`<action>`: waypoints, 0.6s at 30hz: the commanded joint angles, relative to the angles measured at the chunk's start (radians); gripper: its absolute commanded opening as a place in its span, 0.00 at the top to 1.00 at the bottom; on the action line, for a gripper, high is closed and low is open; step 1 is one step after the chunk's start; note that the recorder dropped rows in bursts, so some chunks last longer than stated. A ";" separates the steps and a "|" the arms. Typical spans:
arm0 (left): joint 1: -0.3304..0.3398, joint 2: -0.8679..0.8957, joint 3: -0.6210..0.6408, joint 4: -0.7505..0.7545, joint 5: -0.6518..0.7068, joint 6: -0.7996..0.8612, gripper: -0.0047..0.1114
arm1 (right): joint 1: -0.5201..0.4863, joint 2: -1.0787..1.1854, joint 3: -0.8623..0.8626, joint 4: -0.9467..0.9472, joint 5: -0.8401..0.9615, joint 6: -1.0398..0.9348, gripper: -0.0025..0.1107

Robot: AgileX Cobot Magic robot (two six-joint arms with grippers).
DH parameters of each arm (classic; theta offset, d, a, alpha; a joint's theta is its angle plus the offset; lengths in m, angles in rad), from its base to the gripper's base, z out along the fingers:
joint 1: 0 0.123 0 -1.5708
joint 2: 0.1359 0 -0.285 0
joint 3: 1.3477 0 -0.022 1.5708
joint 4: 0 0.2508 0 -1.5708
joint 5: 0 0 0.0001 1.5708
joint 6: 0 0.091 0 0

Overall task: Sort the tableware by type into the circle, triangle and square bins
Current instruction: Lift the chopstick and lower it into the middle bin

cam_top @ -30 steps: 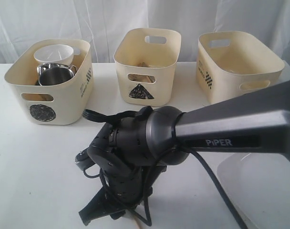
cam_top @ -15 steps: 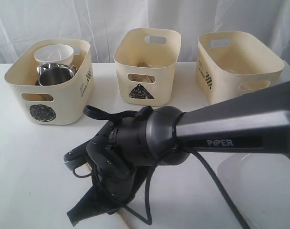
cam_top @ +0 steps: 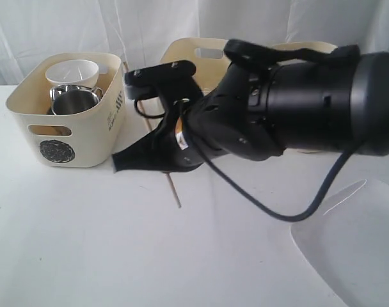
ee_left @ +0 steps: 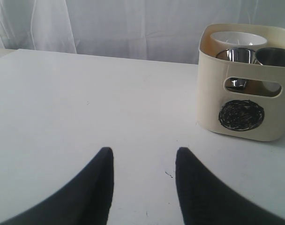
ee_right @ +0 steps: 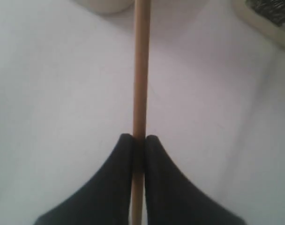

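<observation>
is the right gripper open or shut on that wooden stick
Shut: the right gripper has both black fingers pressed against the thin wooden chopstick, no gap showing.

Exterior camera: set in front of and a little above the white table [cam_top: 66, 256], facing the curtain [cam_top: 47, 32] behind the circle bin [cam_top: 92, 121], with the right arm [cam_top: 309, 102] crowding the lens. Left wrist camera: low over the table, looking past its own fingers [ee_left: 98, 187] at that bin's marked front, which both views share. Right wrist camera: tight on its fingers [ee_right: 109, 187] and a chopstick [ee_right: 141, 70], also seen from the exterior beside the bin.
</observation>
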 commanded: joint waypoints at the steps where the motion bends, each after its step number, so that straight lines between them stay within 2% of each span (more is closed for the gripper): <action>1: 0.003 -0.005 0.003 -0.005 0.000 -0.001 0.55 | -0.123 -0.046 0.007 -0.050 -0.104 0.008 0.98; 6: 0.003 -0.005 0.003 -0.005 0.000 -0.001 0.55 | -0.276 -0.054 0.007 -0.059 -0.265 0.008 0.98; 10: 0.003 -0.005 0.003 -0.005 0.000 -0.001 0.55 | -0.376 -0.035 -0.006 -0.059 -0.491 -0.009 0.98; 18: 0.003 -0.005 0.003 -0.005 0.000 -0.001 0.55 | -0.441 0.180 -0.254 -0.061 -0.488 -0.101 0.98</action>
